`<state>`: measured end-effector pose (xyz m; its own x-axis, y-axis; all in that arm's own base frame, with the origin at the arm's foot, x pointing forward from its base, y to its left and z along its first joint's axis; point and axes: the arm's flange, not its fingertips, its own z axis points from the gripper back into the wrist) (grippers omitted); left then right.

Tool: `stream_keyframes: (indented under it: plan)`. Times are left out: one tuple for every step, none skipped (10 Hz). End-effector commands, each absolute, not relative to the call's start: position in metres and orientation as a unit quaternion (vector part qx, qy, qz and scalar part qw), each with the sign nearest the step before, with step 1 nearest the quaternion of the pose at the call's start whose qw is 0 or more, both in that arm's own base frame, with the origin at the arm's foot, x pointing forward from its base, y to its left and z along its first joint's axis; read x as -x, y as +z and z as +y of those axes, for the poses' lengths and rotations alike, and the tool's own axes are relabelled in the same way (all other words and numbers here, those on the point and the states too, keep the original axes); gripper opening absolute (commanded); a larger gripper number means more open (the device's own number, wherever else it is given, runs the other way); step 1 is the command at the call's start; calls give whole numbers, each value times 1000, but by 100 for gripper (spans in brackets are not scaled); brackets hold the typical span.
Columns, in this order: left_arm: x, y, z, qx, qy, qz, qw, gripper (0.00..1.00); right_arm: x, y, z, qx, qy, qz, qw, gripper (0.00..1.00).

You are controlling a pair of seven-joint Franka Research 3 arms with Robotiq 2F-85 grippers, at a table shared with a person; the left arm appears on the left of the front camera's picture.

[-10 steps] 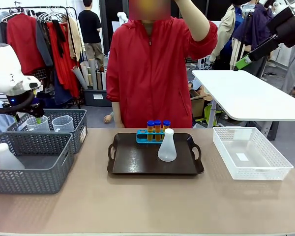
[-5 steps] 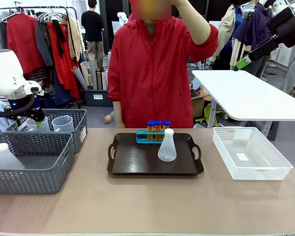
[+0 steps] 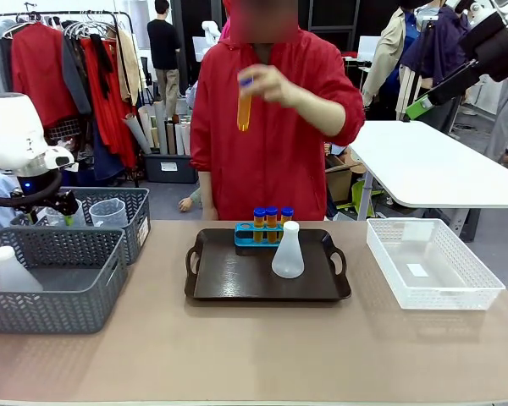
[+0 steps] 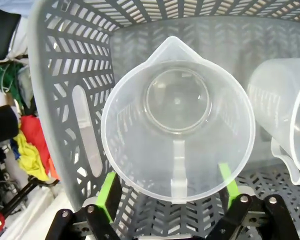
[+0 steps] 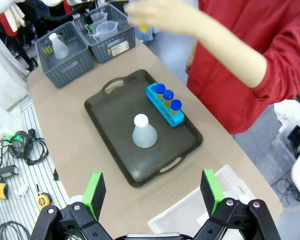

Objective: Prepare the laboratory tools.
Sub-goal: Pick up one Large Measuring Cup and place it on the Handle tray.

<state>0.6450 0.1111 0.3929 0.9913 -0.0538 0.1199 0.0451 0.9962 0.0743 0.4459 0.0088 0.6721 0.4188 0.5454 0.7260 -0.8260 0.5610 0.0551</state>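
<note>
Inside the grey mesh basket [image 4: 65,100], the clear beaker [image 4: 177,125] sits between the wide-spread jaws of the left gripper [image 4: 170,184], apparently untouched.

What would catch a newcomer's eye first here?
The person's hand holds a yellow-orange tube aloft at chest height. Below it, central in the front view, a dark tray carries the blue rack with three capped tubes and a conical flask. The left gripper stands open either side of a clear beaker in a grey basket.

left gripper [image 4: 170,189]: jaws spread, green pads [image 4: 109,192] flank clear plastic spouted beaker [image 4: 177,125] | inside grey mesh basket [image 4: 65,75] | second clear beaker [image 4: 285,115] just beside
</note>
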Motion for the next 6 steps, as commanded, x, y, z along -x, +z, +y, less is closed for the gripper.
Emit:
stream_keyframes:
  plan:
    - [-651,399,117,-28,-32,-56,997,69,-446,673,9,-210,423,-340,813,100]
    - [-651,400,120,-26,-32,-56,998,50,-446,673,9,-210,423,-340,813,100]
    - [-651,401,119,-23,-29,-57,998,31,-446,673,9,-210,423,-340,813,100]
    - [-651,400,119,-21,-30,-59,998,12,-446,673,9,-210,423,-340,813,100]
    - [-651,401,120,-21,-30,-59,998,0,-446,673,9,-210,423,-340,813,100]
    - [-650,402,121,-22,-28,-57,998,0,-446,673,9,-210,423,-340,813,100]
